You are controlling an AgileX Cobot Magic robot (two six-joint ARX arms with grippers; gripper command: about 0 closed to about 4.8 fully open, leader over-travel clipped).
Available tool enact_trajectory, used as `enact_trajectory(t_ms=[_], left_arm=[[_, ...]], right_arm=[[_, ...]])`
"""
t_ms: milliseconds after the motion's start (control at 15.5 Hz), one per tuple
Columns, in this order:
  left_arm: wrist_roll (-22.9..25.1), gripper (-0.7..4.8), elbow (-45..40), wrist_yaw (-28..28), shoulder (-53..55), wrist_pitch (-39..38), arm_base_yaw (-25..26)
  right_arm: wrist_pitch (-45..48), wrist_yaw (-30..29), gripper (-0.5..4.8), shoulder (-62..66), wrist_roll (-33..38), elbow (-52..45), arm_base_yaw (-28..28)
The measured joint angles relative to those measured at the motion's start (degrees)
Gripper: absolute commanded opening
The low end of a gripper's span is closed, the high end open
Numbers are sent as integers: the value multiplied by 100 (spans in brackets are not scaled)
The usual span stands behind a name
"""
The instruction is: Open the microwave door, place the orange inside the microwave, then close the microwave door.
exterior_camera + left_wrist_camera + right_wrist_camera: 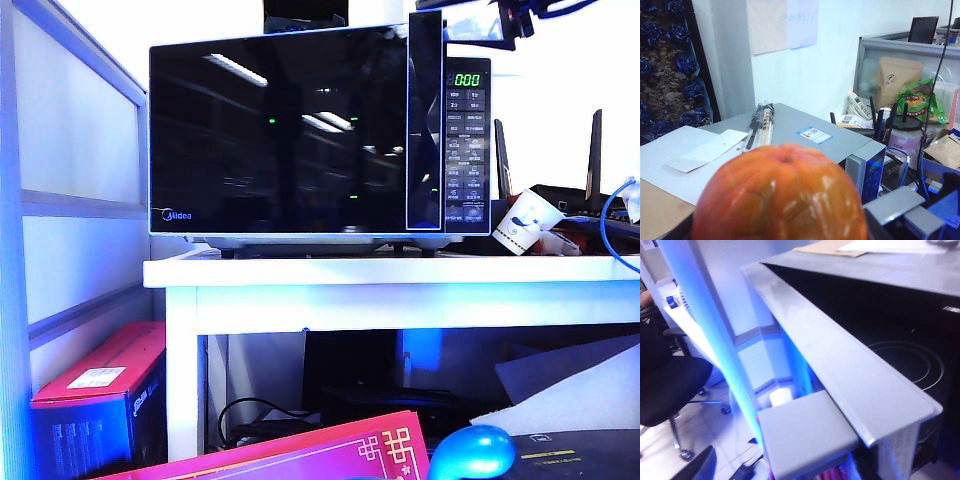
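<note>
Orange (780, 192) fills the near part of the left wrist view: round, bright orange-red, faintly ribbed skin with glossy spots, small stem dimple on top. It sits in the left claw (790, 225), gripped and held up in the air above the microwave's grey top, where white papers (700, 155) and a small blue-white sticker (814, 134) lie; the sticker's print is too small to read.

"Midea" logo (175, 214) sits low on the left corner of the microwave door (280, 130). Green display (466, 79) reads 0:00 above the grey keypad (466, 160); button text is unreadable. Door is glossy black glass with a thin silver rim and a tall black handle strip (425, 120). Cannot tell from the exterior view whether it is shut or slightly ajar. Microwave (320, 240) stands on a white surface (400, 272), a printed paper cup (525, 222) just right of it.

Right claw (850, 440) is up at the door's silver edge (840, 365), claw partly open, pulling the door open. The door's flat grey handle (807, 432) shows, just beside that edge. Round turntable rings (910, 362) show in the dark behind it.
</note>
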Motion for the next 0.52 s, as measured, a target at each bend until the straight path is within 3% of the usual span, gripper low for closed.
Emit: enact_trajectory(t_ms=[516], left_arm=[[0, 183, 0, -2, 0, 7, 0]], right_arm=[[-369, -407, 336, -120, 22, -15, 17]])
